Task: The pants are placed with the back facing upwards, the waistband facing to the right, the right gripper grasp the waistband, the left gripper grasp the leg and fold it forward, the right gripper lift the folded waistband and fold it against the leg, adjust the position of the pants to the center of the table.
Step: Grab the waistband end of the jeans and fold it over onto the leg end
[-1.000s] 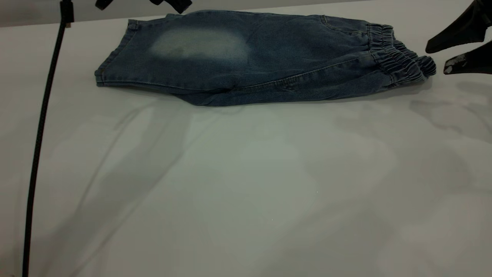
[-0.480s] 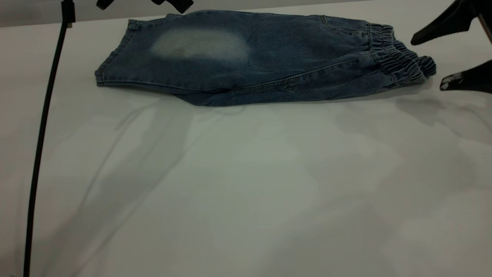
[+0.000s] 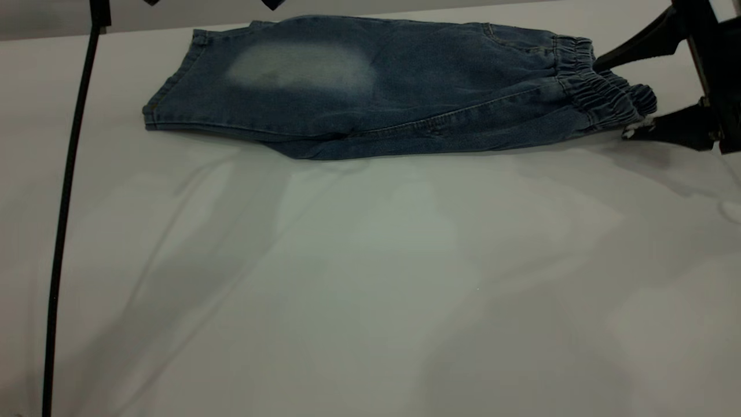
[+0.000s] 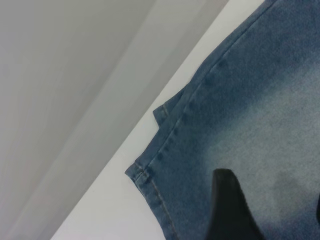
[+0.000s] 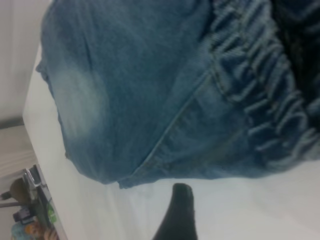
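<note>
The pants (image 3: pixel 393 87) lie folded lengthwise at the far side of the table (image 3: pixel 370 272), a plain leg with a faded patch (image 3: pixel 301 66) on top. The leg is in plain view. At the right end sits the ruched waistband (image 3: pixel 602 92). My right gripper (image 3: pixel 611 97) is open, one finger above and one at the near side of the waistband; its near finger (image 5: pixel 180 210) rests over bare table beside the waistband (image 5: pixel 260 85). My left gripper (image 4: pixel 270 192) hovers open above the faded patch near the hem (image 4: pixel 145 172), only its tip (image 3: pixel 272 3) showing at the far edge.
A black cable (image 3: pixel 63 202) hangs down the left side of the table. The table's far edge (image 4: pixel 165 95) runs just behind the hem, with a grey wall beyond. Clutter on a floor shows past the table (image 5: pixel 30 210).
The right gripper has moved left to the waistband and spread its fingers wider, now straddling it. The left gripper has risen almost out of the exterior view. The pants have not moved.
</note>
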`<state>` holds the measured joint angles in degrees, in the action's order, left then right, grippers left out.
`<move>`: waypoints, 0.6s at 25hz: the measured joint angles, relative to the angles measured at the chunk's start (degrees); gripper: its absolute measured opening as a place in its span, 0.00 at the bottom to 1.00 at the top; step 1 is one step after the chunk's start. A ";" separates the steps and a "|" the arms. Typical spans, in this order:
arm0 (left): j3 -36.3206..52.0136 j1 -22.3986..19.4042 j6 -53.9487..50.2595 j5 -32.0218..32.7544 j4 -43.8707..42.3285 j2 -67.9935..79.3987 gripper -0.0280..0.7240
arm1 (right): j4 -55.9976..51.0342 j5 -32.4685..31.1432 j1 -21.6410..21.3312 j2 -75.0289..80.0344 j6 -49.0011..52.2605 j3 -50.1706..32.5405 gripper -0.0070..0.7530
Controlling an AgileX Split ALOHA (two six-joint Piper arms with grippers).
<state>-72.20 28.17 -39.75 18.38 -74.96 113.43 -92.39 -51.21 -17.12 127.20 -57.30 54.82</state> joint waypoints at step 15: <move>0.00 0.00 0.00 -0.38 -0.06 -0.66 0.55 | -5.56 1.39 0.00 6.16 -3.26 5.71 0.79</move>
<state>-72.20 28.17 -39.75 18.00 -75.02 112.77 -97.95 -49.82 -17.12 133.36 -60.56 60.53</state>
